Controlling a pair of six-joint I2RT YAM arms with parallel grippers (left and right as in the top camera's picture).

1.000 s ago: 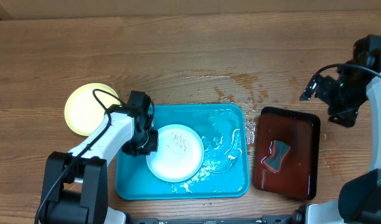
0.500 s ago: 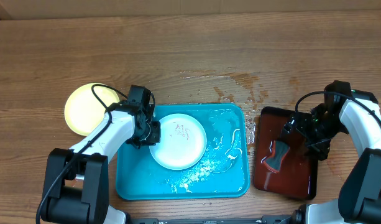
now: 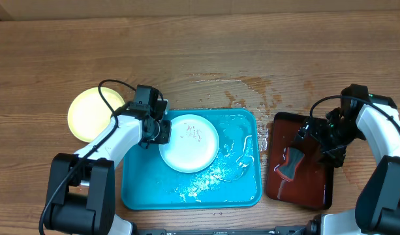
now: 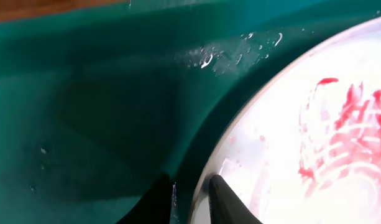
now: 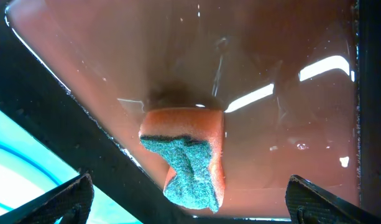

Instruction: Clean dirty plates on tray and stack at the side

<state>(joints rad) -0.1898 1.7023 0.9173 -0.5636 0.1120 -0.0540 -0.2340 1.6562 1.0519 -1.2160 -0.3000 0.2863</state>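
Wet wooden table [image 3: 200,52]. Blue tray [image 3: 239,189] carries a smeared plate [image 3: 190,143]; left gripper [image 4: 190,190] straddles its rim, grip not clear. Red tray [image 3: 314,189] holds a sponge [image 3: 290,163], under the released right gripper [image 5: 191,196]. Yellow plate [image 3: 90,115] lies aside.

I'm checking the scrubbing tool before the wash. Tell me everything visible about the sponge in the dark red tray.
The sponge is orange foam with a rough blue-green scouring layer, hourglass-shaped and lying flat. It lies alone on the glossy, wet-looking floor of the dark red tray, on the side nearer the turquoise tray. The right gripper hangs over it, jaws wide open, not touching it.
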